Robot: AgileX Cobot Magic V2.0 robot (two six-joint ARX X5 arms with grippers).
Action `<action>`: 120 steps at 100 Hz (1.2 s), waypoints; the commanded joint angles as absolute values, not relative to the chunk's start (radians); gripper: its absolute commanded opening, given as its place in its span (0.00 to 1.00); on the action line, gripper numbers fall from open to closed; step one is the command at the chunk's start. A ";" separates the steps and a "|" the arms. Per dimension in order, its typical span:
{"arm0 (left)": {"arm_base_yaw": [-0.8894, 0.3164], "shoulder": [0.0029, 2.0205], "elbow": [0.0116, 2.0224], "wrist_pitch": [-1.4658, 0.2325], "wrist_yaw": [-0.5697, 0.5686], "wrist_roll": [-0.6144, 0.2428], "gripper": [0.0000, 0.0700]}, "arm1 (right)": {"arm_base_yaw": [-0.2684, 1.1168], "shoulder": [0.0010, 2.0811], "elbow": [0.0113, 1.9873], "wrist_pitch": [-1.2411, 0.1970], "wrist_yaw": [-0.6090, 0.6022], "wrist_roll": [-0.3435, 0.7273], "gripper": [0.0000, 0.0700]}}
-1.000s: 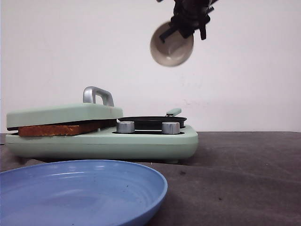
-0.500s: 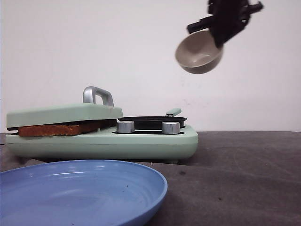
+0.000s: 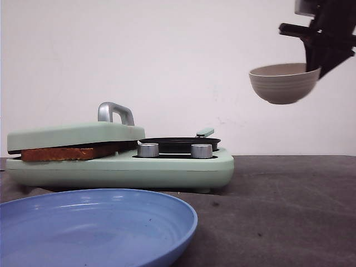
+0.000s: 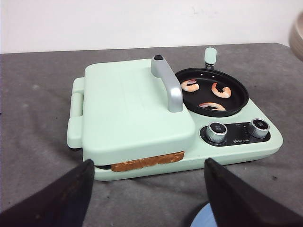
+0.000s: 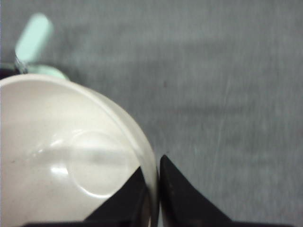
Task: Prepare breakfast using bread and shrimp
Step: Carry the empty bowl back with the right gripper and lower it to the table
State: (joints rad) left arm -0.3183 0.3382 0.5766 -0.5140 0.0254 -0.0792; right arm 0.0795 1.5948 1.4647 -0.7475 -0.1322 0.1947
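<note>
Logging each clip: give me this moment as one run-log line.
right gripper: shut on bowl rim, empty, upright, aloft | left gripper: open | bread: under closed lid | shrimp: three in pan

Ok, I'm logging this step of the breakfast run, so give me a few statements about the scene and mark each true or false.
1. The right gripper holds the beige bowl upright in the air. True.
2. The bowl has shrimp in it. False: the right wrist view shows it empty.
3. Three shrimp lie in the black pan. True.
4. The press lid stands open. False: it is down, with toasted bread showing at the edge under it.
5. The left gripper holds the blue plate. False: it is open and holds nothing.
</note>
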 commanded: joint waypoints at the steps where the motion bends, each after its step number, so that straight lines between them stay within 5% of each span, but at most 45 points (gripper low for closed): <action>1: -0.321 0.338 0.583 -0.501 0.022 -0.087 0.56 | 0.072 1.610 1.487 -0.773 -0.153 0.175 0.00; 41: -0.321 0.338 0.583 -0.502 0.022 -0.087 0.56 | 0.056 1.661 1.439 -0.836 -0.213 0.131 0.00; 120: -0.321 0.338 0.583 -0.502 0.022 -0.087 0.56 | 0.057 1.851 1.260 -0.612 -0.264 0.150 0.00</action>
State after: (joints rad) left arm -0.3183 0.3382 0.5766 -0.5137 0.0254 -0.0807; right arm 0.0559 1.8175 1.2480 -0.6224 -0.2447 0.1394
